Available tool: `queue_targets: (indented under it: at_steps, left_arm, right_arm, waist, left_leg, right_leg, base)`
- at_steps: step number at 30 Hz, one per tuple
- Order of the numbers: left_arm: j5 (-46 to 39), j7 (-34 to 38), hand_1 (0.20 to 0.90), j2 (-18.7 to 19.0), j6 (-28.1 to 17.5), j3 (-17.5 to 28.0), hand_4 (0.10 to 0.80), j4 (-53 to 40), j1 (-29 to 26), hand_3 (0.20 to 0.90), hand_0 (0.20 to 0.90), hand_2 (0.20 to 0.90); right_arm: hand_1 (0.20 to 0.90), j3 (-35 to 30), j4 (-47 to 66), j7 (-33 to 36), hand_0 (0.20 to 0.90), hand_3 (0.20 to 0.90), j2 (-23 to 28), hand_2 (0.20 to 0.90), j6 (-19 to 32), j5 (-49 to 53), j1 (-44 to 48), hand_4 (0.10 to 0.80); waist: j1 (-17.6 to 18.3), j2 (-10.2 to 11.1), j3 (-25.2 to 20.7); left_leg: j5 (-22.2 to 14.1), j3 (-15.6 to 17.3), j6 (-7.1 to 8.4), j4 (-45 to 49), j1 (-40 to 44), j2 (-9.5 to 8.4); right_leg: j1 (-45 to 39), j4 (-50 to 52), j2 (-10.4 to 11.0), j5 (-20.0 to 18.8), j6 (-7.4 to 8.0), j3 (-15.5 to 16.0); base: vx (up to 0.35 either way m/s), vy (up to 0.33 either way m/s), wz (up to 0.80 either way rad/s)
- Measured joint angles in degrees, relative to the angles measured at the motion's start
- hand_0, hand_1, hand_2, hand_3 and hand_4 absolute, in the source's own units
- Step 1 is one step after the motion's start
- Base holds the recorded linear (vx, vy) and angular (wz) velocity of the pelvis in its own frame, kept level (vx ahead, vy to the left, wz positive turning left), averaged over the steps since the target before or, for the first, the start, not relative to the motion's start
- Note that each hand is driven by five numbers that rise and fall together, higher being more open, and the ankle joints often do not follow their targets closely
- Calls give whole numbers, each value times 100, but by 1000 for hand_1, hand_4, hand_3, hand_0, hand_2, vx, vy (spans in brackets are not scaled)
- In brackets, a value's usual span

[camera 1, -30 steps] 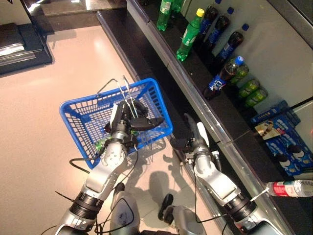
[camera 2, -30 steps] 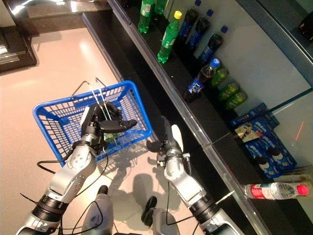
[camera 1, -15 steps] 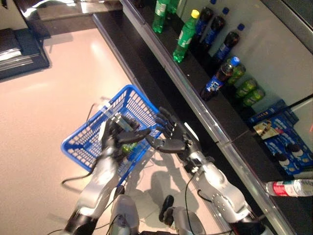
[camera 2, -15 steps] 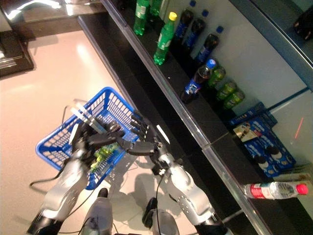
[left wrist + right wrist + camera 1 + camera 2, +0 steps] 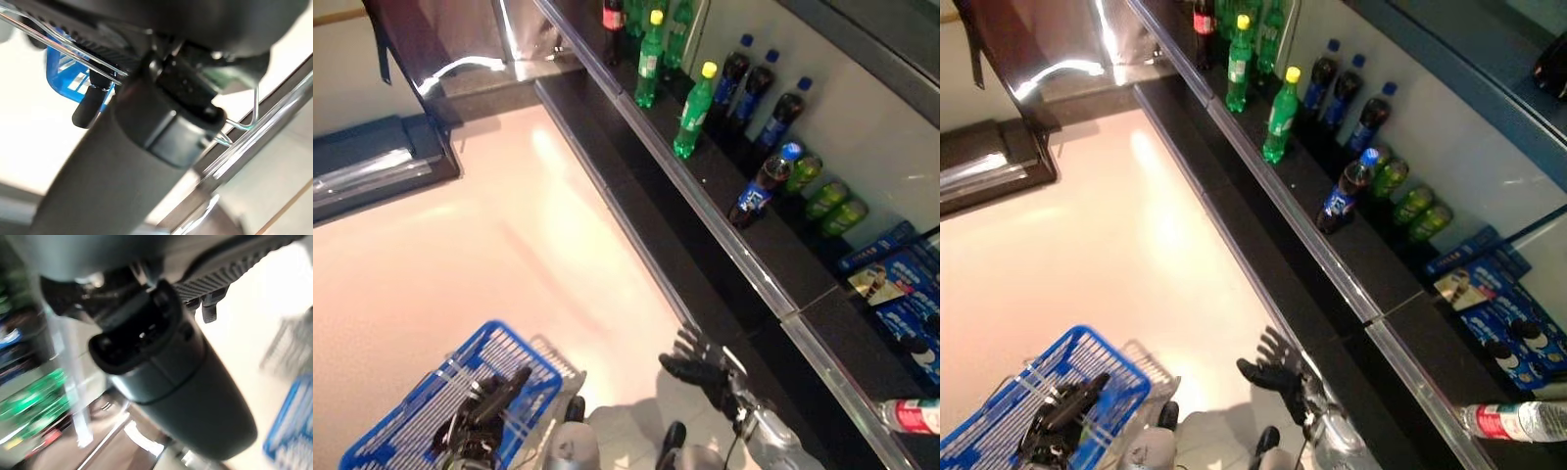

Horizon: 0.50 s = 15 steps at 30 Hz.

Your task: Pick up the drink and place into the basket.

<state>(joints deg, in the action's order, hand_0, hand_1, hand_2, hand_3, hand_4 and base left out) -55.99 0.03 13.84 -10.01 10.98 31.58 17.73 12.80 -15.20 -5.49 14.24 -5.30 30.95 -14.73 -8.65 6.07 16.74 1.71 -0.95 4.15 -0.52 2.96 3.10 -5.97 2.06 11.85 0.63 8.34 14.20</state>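
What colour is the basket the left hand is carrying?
Blue basket, with clear wire handles; it shows best in the left eye view.

The robot's left hand (image 5: 484, 411) is black, with thin fingers. Its right hand (image 5: 703, 367) is black too, on a shiny silver-grey arm (image 5: 771, 446). Up close, the thumb (image 5: 171, 377) looks like a fat, smooth dark-grey tube.

Dark shelf ledge (image 5: 705, 235) runs diagonally from top centre to lower right, blue boxes (image 5: 901, 294) at right edge, dark counter (image 5: 372, 171) at upper left.
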Motion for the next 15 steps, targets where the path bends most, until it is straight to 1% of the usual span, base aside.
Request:
queue_targets:
  at_steps: [1,2,3,4,5,6,7,8,10,12,13,14,15]
  left_arm:
    - [-19,21,300,3,-80,1,100,117,-40,200,300,300]
    - [-84,97,300,-1,-138,-6,100,376,-205,200,300,300]
    - [-134,135,300,5,-137,-18,100,497,-243,200,300,300]
    - [-133,187,300,5,-152,-45,100,568,-225,200,300,300]
    - [-132,237,300,-46,-158,-151,100,721,-222,200,300,300]
    - [-130,279,300,-149,-161,-186,100,834,-217,200,300,300]
    - [-133,310,300,-244,-173,-203,100,910,-209,200,300,300]
    - [-134,309,300,-337,-192,-217,100,1082,-205,200,300,300]
    - [-134,308,300,-450,-191,-330,100,1263,-155,200,300,300]
    - [-161,306,300,-407,-205,-302,100,1490,-270,200,300,300]
    - [-162,300,300,-372,-207,-309,100,1611,-367,200,300,300]
    - [-156,280,300,-328,-215,-355,100,1793,-522,200,300,300]
    - [-151,282,300,-310,-218,-358,100,1952,-727,200,300,300]
  right_arm:
    - [900,-9,-148,35,900,900,-12,900,8,-7,35,800]
    - [900,-21,-521,126,900,900,-12,900,21,-20,53,800]
    - [900,-3,-731,165,900,900,-17,900,15,-43,53,800]
    - [900,21,-863,182,900,900,-32,900,20,-55,48,800]
    - [900,17,-1155,195,900,900,-38,900,23,-53,104,800]
    - [900,11,-1385,213,900,900,-38,900,5,-54,143,800]
    - [900,10,-1513,230,900,900,-35,900,-7,-63,148,800]
    - [900,12,-1783,229,900,900,-42,900,-13,-122,187,800]
    - [900,15,-2173,228,900,900,-45,900,-48,-257,234,800]
    - [900,14,-2540,223,900,900,-69,900,-45,-435,289,800]
    - [900,10,-2728,225,900,900,-64,900,-33,-521,280,800]
    - [900,2,-2958,233,900,900,-73,900,5,-595,287,800]
    - [900,11,-3206,240,900,900,-89,900,-34,-635,292,800]
  waist:
    - [65,-24,-27]
    - [215,-88,-95]
    - [258,-95,-173]
    - [260,-70,-253]
    - [278,-126,-322]
    - [281,-169,-419]
    - [273,-239,-461]
    - [262,-244,-571]
    - [257,-303,-697]
    - [266,-329,-753]
    - [286,-363,-789]
    - [325,-379,-805]
    - [396,-385,-813]
  left_leg:
    - [38,-105,-5,-27,-5,-14]
    - [139,-356,-15,-114,-13,-56]
    - [161,-441,-46,-198,-12,-73]
    - [234,-462,-32,-279,-6,-94]
    - [294,-545,13,-312,-3,-35]
    - [337,-566,50,-364,3,26]
    - [356,-568,61,-365,-6,70]
    - [360,-538,59,-374,7,140]
    - [365,-468,52,-376,1,259]
    - [378,-451,24,-437,-18,375]
    - [379,-387,-1,-451,-70,434]
    - [371,-241,-126,-433,-142,488]
    - [235,14,-332,-447,-236,544]
  right_leg:
    - [-54,-8,-15,26,-3,-103]
    - [-159,-7,-16,96,-21,-328]
    - [-183,-13,-15,172,7,-550]
    - [-180,-13,-17,294,75,-722]
    - [-228,-30,-89,336,112,-697]
    - [-231,-50,-148,331,83,-681]
    - [-228,-72,-191,322,65,-658]
    - [-248,-130,-249,324,12,-652]
    - [-264,-140,-355,323,-23,-640]
    - [-280,-132,-465,308,-89,-589]
    - [-293,-111,-511,300,-119,-521]
    - [-285,-110,-520,296,-152,-421]
    - [-277,-131,-523,263,-218,-292]
  base:
    - [-46,-28,83]
    - [-68,-57,92]
    - [-102,-89,83]
    - [-128,-122,50]
    - [-139,-132,32]
    - [-101,-98,29]
    - [-122,-110,13]
    - [-85,-74,7]
    - [-105,-78,1]
    - [-93,-21,5]
    - [-93,36,27]
    - [-100,73,55]
    - [-67,148,68]
